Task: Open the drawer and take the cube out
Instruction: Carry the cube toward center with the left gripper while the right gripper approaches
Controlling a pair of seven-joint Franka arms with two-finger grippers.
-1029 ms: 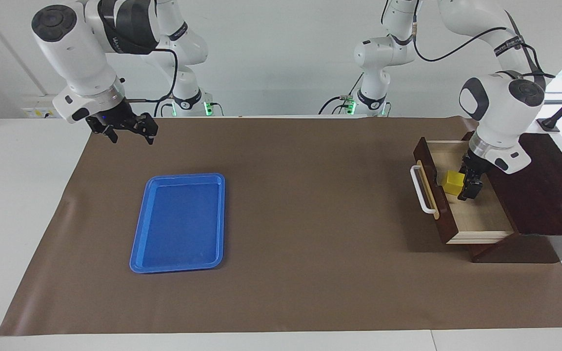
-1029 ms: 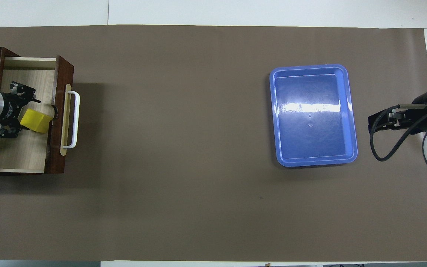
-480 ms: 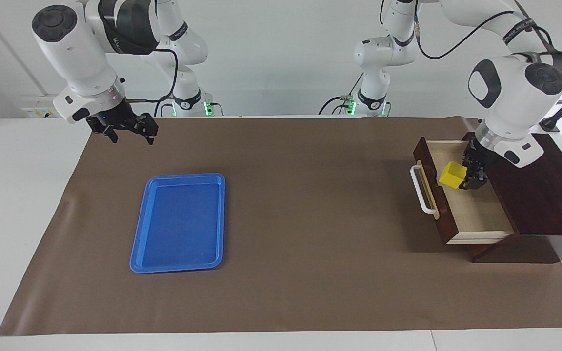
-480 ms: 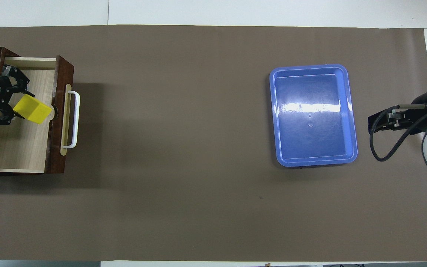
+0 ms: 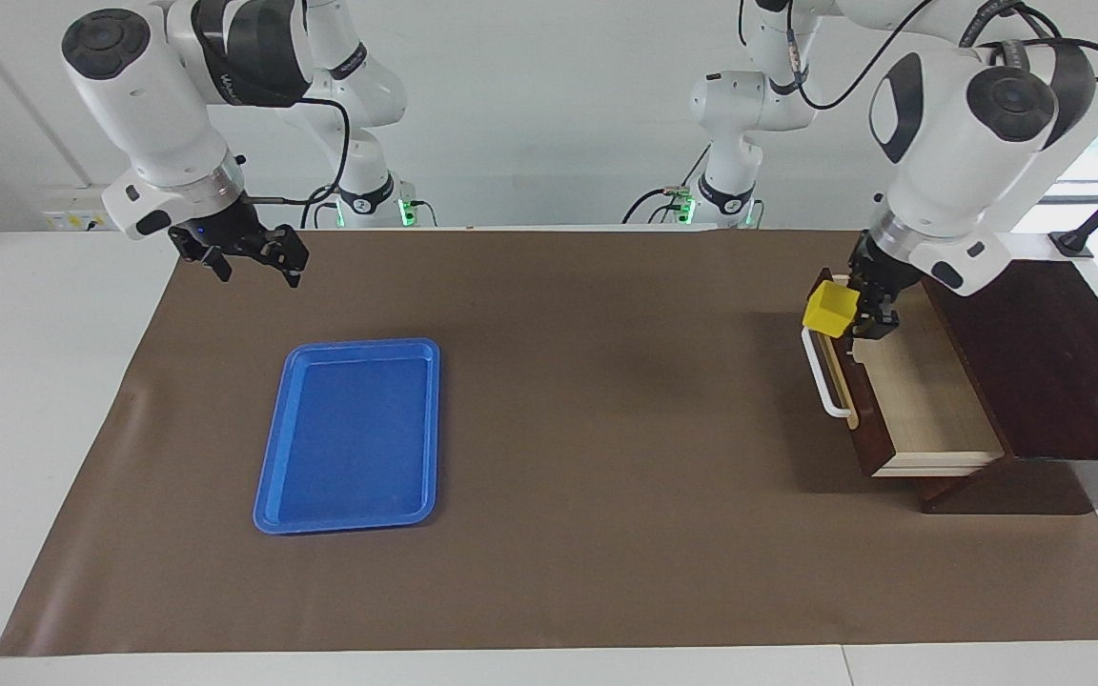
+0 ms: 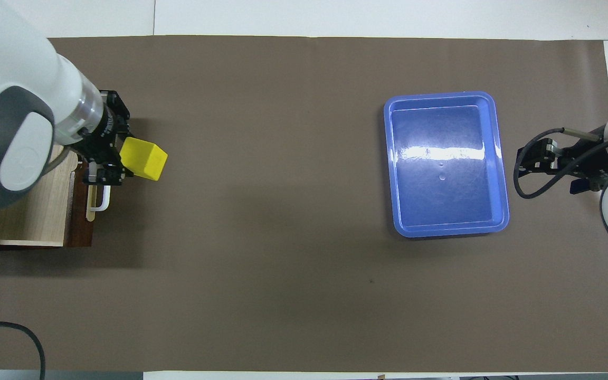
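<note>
1. The right claw (image 5: 254, 259) hangs in the air over the brown mat (image 5: 606, 429), above the strip nearest the robots at the right arm's end of the surface (image 5: 25, 381). Its fingers stand spread wide apart and it has hold of nothing. This arm has begun to move.

2. The left claw (image 5: 862, 316) is raised over the front panel of the drawer (image 5: 921, 400), at the left arm's end of the surface. Its fingers are pinched tight on the cube (image 5: 830, 310), which it holds clear of the drawer.

3. The cube is yellow, small and tilted in the grip. It is up in the air above the drawer's handle (image 5: 821, 376) and front edge, touching neither. From overhead it shows just past the drawer front, over the mat.

4. The drawer stands pulled out from its dark brown cabinet (image 5: 1064, 372). Its pale wood inside lies bare to view, and its white bar handle faces toward the middle of the surface. The left arm covers the part of the drawer farthest from the robots in the overhead view.

5. The blue tray (image 5: 349, 433) lies flat on the mat, toward the right arm's end and well apart from the drawer. It is farther from the robots than the spot under the right claw. Nothing lies in it.

6. The brown mat covers most of the white surface, and its bare stretch runs between tray and drawer.
</note>
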